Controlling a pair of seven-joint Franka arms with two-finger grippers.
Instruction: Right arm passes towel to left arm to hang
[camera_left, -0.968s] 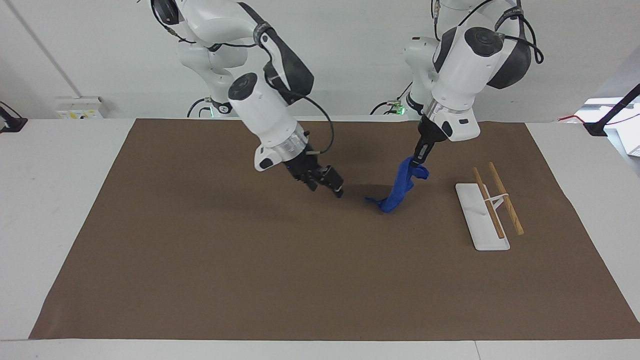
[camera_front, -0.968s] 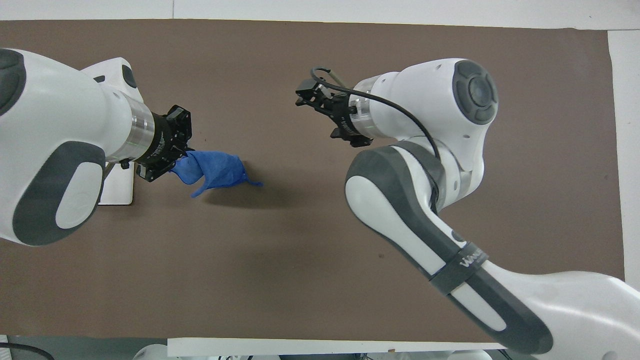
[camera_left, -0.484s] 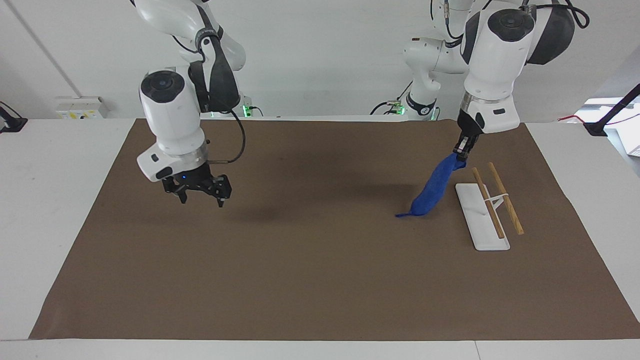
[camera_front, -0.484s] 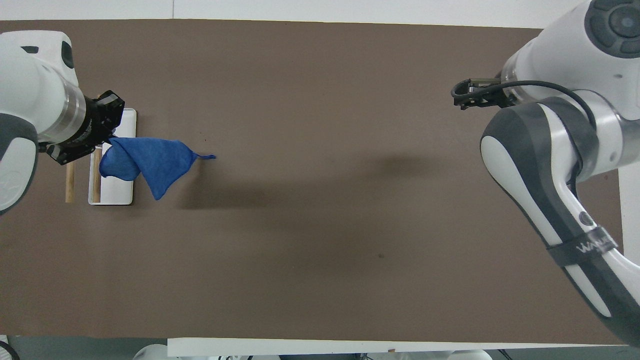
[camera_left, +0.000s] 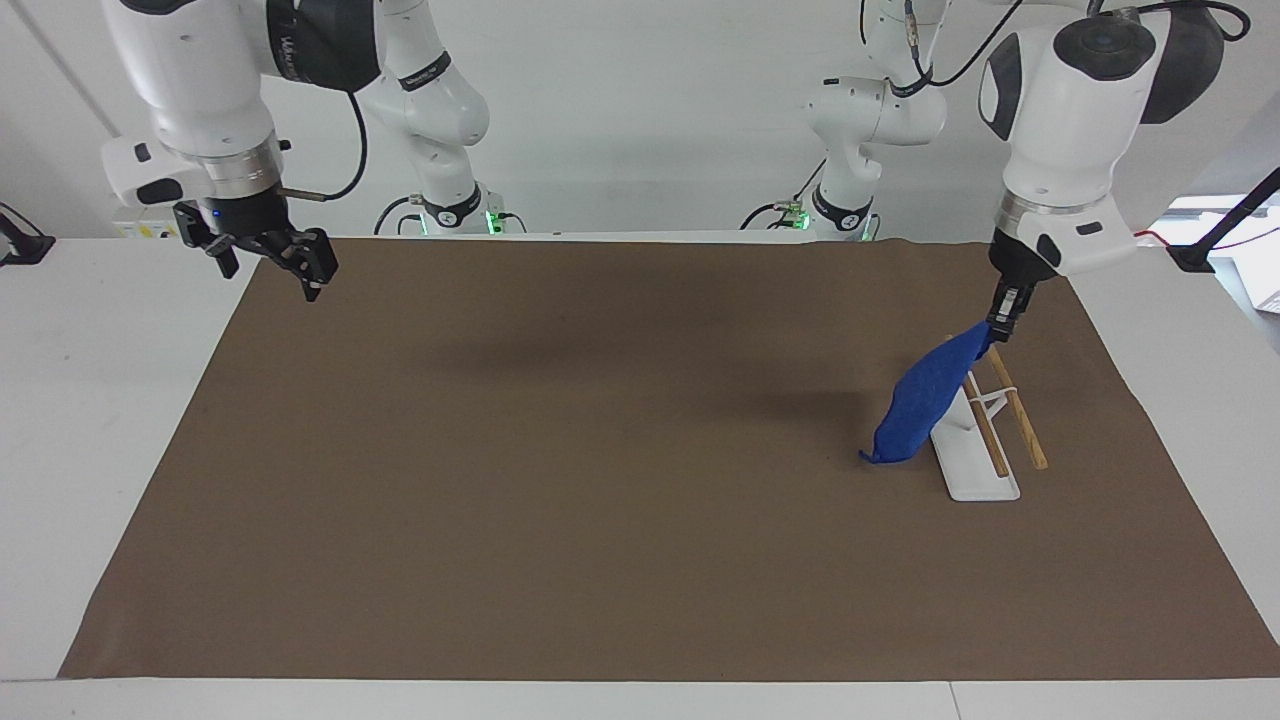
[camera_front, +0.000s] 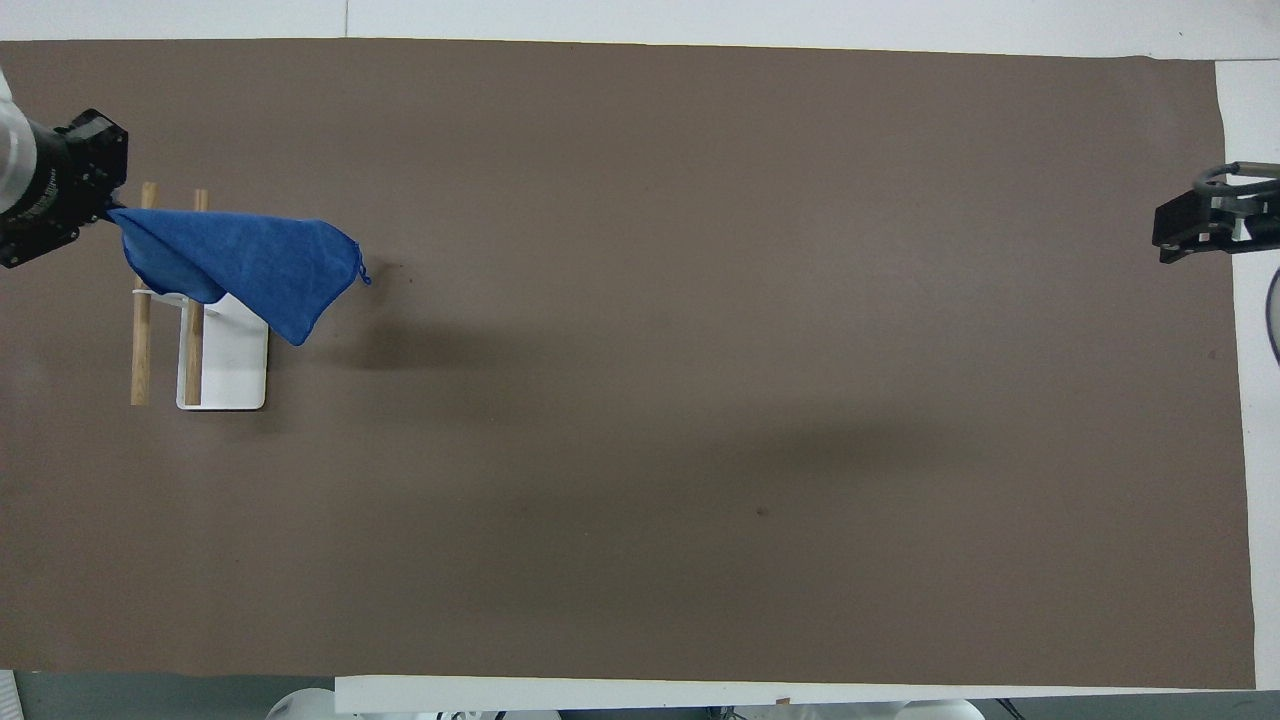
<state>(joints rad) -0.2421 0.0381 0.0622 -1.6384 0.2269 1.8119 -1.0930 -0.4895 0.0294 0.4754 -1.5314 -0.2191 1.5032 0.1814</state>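
Towel (camera_left: 925, 400): blue cloth, hung by one corner from my left gripper (camera_left: 1003, 322), pinched tight, draping over rack (camera_left: 985, 425) at left arm's end of brown mat (camera_left: 600, 480).

Right gripper (camera_left: 262, 258): fingers spread, empty, pulled back from mid-mat to mat edge at its own end; still moving away.

Change: towel carried from mid-mat to over wooden rails (camera_front: 142, 330). Handover judged complete; hanging remains.
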